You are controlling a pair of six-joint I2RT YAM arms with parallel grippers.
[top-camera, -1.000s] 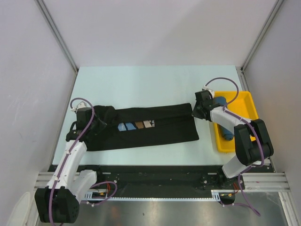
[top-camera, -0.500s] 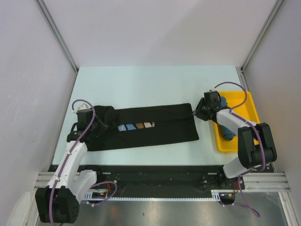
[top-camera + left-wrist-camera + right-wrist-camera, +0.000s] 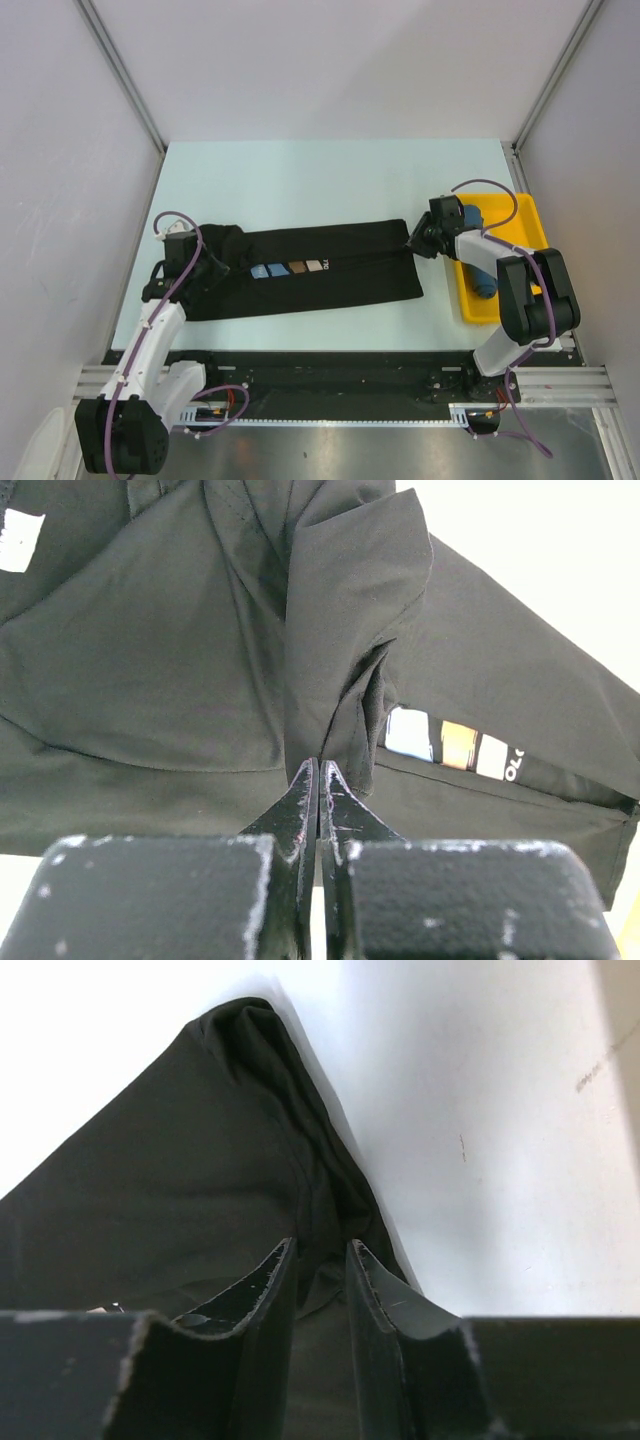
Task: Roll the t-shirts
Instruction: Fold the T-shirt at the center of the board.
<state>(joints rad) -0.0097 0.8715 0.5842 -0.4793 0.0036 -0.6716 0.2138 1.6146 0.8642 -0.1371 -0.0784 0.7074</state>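
Since the black t-shirt (image 3: 320,265) is already folded into one long narrow band, lying slantwise across the near half of the table (image 3: 320,180) with its blue, brown and white print (image 3: 290,267) facing up, I'd say the folding is done and the rolling hasn't started. No coil at either end yet.

My left gripper (image 3: 320,772) is clenched tight on a pleat of cloth at the band's left end. In the wrist view the fabric tents up toward the tips, so I'm lifting that end a bit, not just resting on it. My right gripper (image 3: 318,1248) is at the band's right end, near the middle of the edge. Its fingers are still a little apart, closing on a ridge of black cloth between them, so it isn't grasping yet.

My read on why I'd hold both ends: pulling against each other keeps the band taut and flat, so whichever end gets turned over first makes a tight roll and not a lumpy one.

The teal t-shirt (image 3: 485,287) sits in the yellow tray (image 3: 522,215) just right of the band, partly hidden under my right arm. It looks like a bundle already, but I can't see enough to swear it's neatly rolled.
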